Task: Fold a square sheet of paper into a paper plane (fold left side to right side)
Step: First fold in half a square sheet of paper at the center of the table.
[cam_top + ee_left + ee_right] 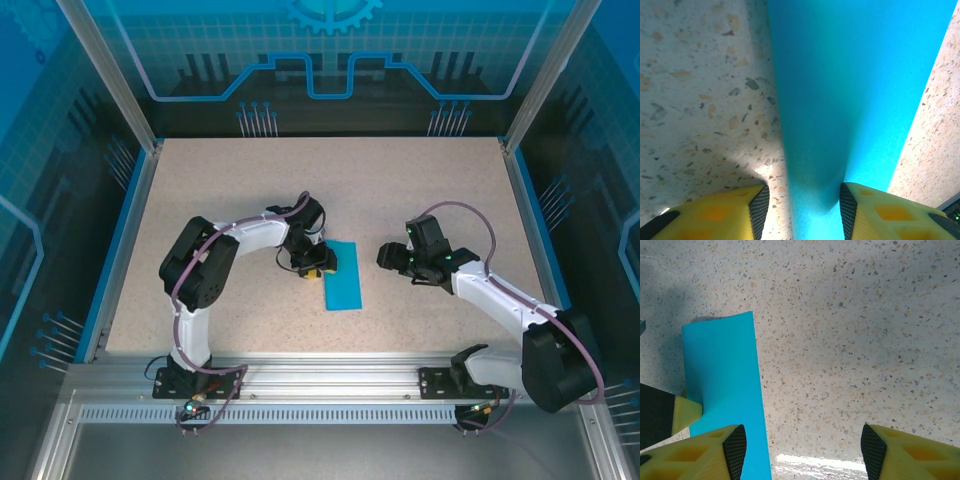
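Left end effector straddles folded sheet of paper, long axis near-to-far

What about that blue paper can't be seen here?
Top view: the left gripper covers part of the left edge of the paper; layers too small to separate.
Left wrist view: frame edges cut off both paper ends.
Right wrist view: a finger of the right gripper and the bottom edge hide the paper's near end.
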